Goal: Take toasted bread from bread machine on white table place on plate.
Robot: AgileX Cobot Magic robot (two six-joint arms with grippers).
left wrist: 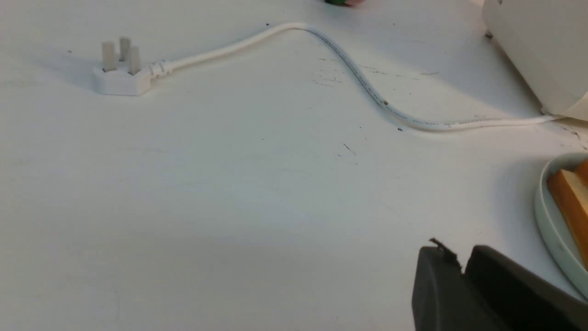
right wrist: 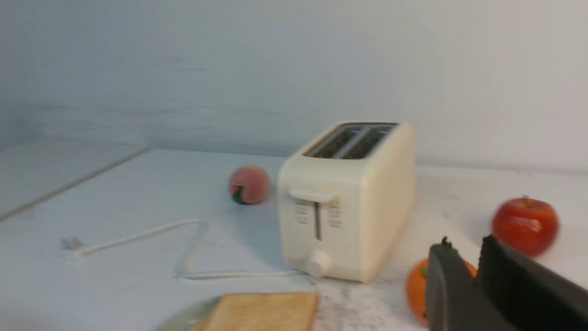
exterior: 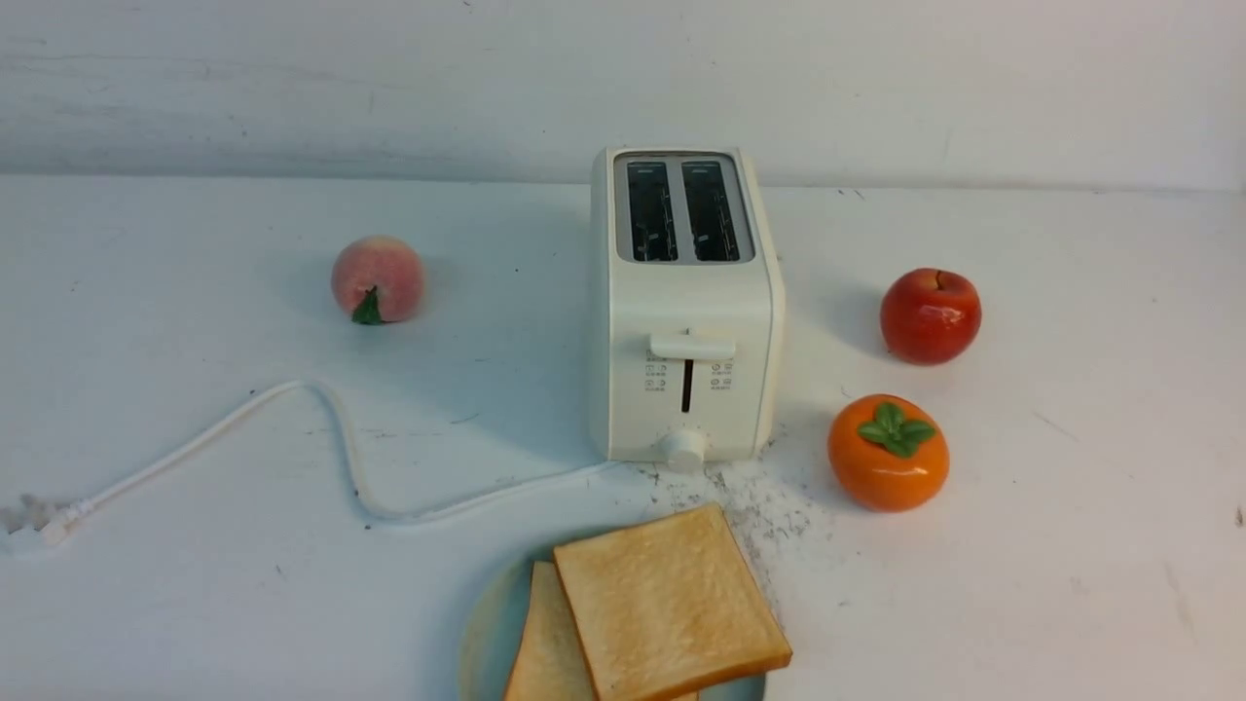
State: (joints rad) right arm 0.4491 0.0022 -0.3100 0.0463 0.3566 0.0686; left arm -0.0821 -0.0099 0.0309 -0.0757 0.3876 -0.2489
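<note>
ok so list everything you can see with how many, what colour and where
toaster: one, cream-white, toward the back of the table, slots empty
toast: two slices, golden-tan with browner crusts, overlapping on the plate
plate: one, pale blue-green, in front of the toaster
peach: one, pink with a green leaf, left of the toaster
apple: one, red, right of the toaster
persimmon: one, orange with green leaves, nearer than the apple
cord with plug: one, white, running left from the toaster, unplugged
table: one, white with dark marks, under everything
wall: one, whitish, behind the table
pincers: two, dark grey, left and right, one in each wrist view, neither holding anything
</note>
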